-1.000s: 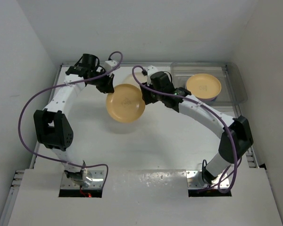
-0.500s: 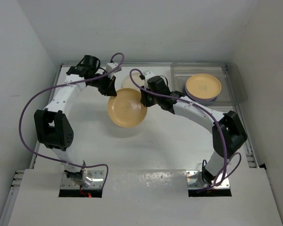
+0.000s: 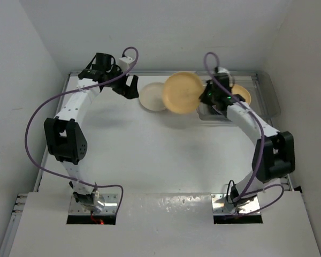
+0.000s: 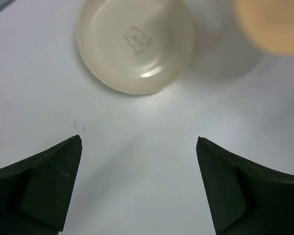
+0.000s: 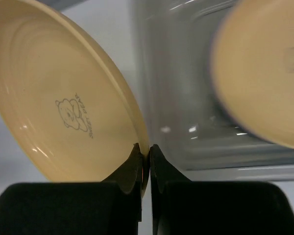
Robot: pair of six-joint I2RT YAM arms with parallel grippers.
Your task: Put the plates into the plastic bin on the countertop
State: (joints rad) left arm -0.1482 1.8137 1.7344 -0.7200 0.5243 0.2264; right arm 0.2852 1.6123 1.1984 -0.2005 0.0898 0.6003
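**Right arm holds yellow plate at the bin's wall**

The white countertop [image 3: 150, 155] stretches beneath both arms, closed in by white walls. The clear plastic bin [image 3: 268, 96] sits at the far right corner, ahead and to the right of the right gripper [image 5: 146, 156]. This gripper's fingers are clenched on the rim of a yellow-orange plate [image 3: 182, 92]. The plate is lifted off the surface and tilted, and it spreads out to the left of the fingers with its small bear print facing the wrist camera. Its pinched edge is just beside the bin's left wall.

A second yellow-orange plate [image 3: 242, 93] lies inside the bin, ahead and to the right of the same fingers. Across the table, the left gripper [image 4: 138, 142] hangs over the countertop with its jaws spread wide and nothing between them. A cream plate [image 4: 135, 45] lies flat on the surface just ahead of it, in line with the gap between its fingers
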